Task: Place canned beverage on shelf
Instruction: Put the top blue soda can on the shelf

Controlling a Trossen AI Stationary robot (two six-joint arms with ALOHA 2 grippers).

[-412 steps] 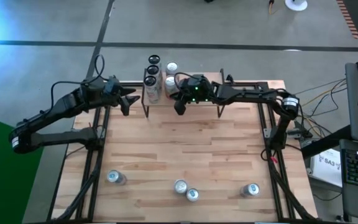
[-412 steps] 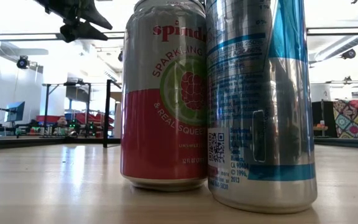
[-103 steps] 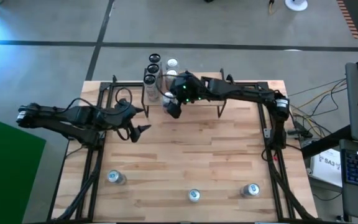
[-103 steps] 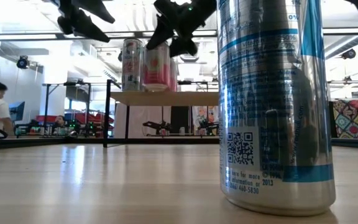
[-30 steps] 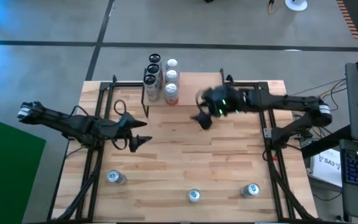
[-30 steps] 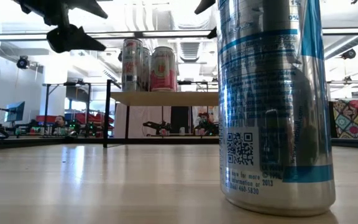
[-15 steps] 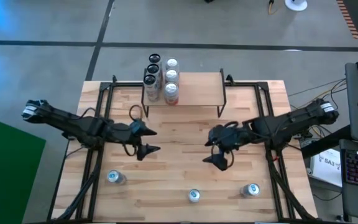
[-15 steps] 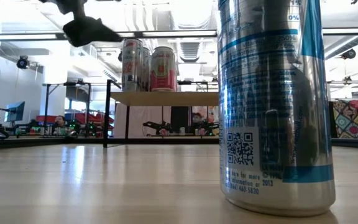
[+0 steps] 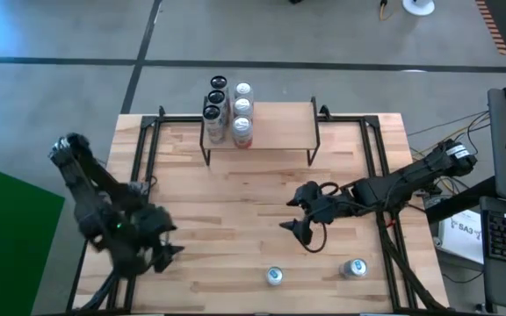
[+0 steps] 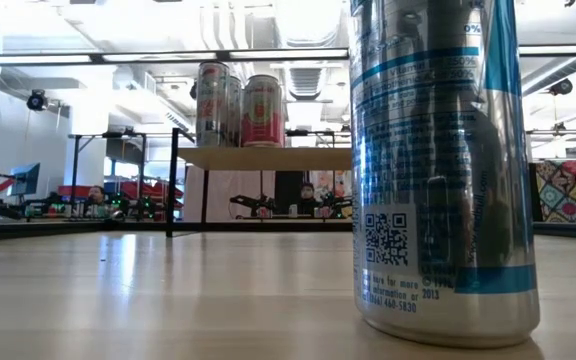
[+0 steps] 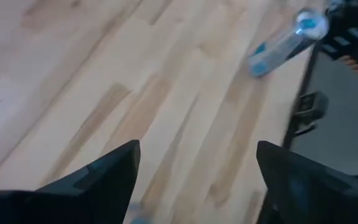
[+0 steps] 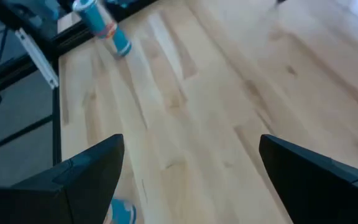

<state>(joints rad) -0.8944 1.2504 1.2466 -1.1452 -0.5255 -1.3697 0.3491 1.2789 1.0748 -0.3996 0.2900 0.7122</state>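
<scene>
Step in hand: reaching for another can. Right gripper point(image 9: 292, 227) hangs spread and empty; a silver-and-blue beverage can point(image 9: 273, 276) stands just beyond its fingertips. Left gripper point(image 9: 167, 254) is spread too. The wood-topped wire-legged shelf point(image 9: 275, 125) lies well behind, already carrying cans. Next: descend around the can.

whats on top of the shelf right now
Six cans stand upright on the shelf, clustered at its left end in the high view; the rest of its board is bare. The low view shows only about three, since the nearer cans hide the others.
</scene>
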